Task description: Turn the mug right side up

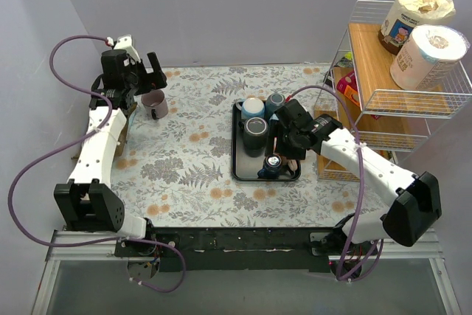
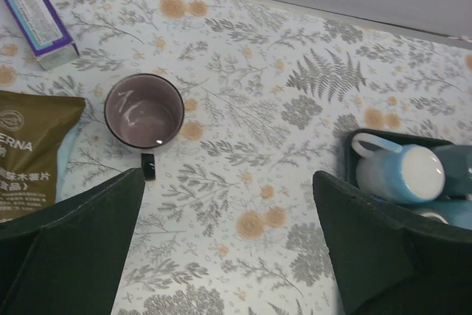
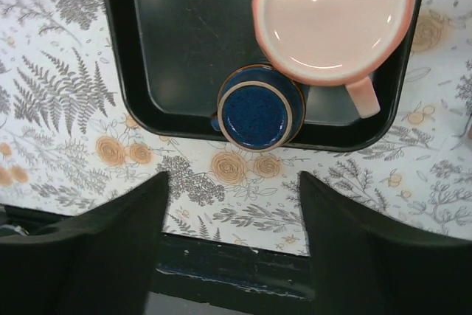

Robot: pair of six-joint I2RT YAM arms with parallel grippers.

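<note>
The mauve mug [image 1: 155, 103] stands upright on the floral tablecloth at the far left, mouth up, handle toward the near side. In the left wrist view the mug [image 2: 144, 112] shows its empty inside, up and left of my fingers. My left gripper [image 1: 144, 75] [image 2: 225, 248] is open and empty, hovering above the mug with cloth between its fingers [image 2: 74, 245]. My right gripper [image 1: 284, 142] [image 3: 232, 256] is open and empty above the near end of the black tray [image 1: 237, 160].
The tray [image 3: 118, 71] holds several mugs: a dark blue one [image 3: 257, 114], a pink one [image 3: 333, 16], a light blue one [image 2: 402, 175]. A brown bag [image 2: 29, 153] and a purple box [image 2: 37, 12] lie left of the mauve mug. A wire rack [image 1: 398, 94] stands at the right.
</note>
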